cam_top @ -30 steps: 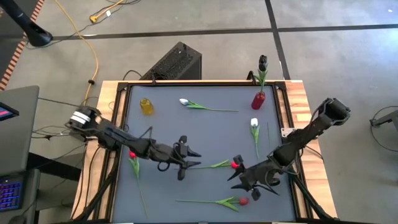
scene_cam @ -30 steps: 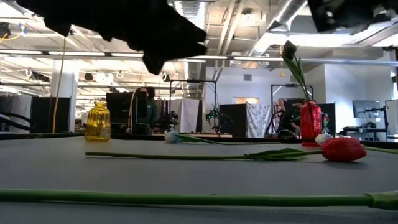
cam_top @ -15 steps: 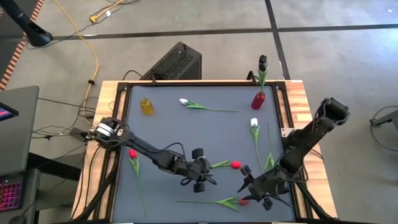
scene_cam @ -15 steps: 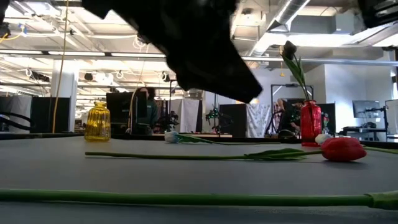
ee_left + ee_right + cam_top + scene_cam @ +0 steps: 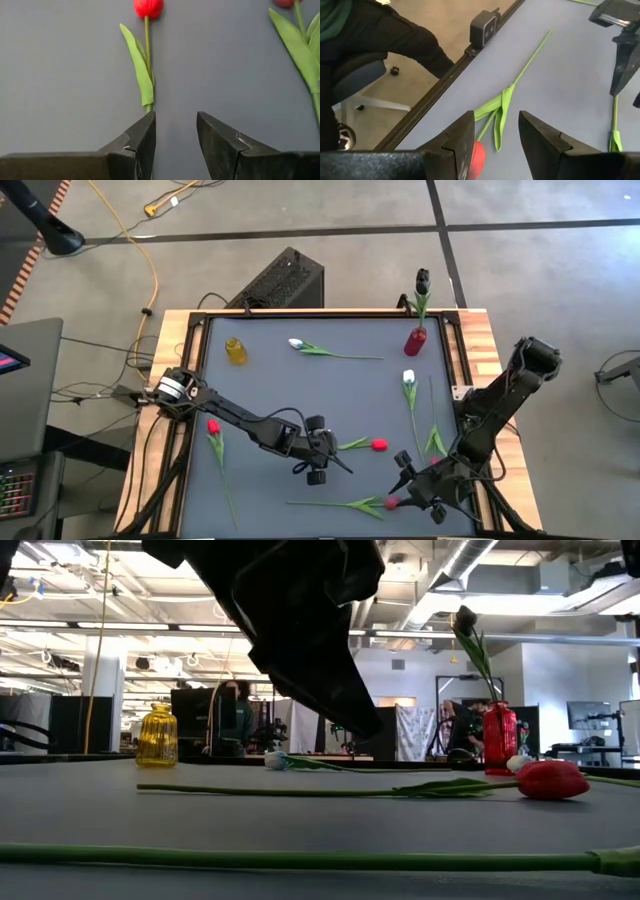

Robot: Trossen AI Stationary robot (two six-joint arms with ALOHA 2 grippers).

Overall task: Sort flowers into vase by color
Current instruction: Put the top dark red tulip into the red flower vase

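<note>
Down at mid-table the left gripper hangs with its fingers parted and nothing between them, aimed along the stem end of a red tulip lying flat on the grey mat. Nearer the front edge, the right gripper is likewise open and empty, over a second red tulip close to the table's rim. Bare mat lies around both. No legible writing shows anywhere.

Bare grey table lies open near the centre. Far corners are obstructed by a small yellow glass vase and a red glass vase. Loose green-stemmed artificial tulips clutter the near right.
</note>
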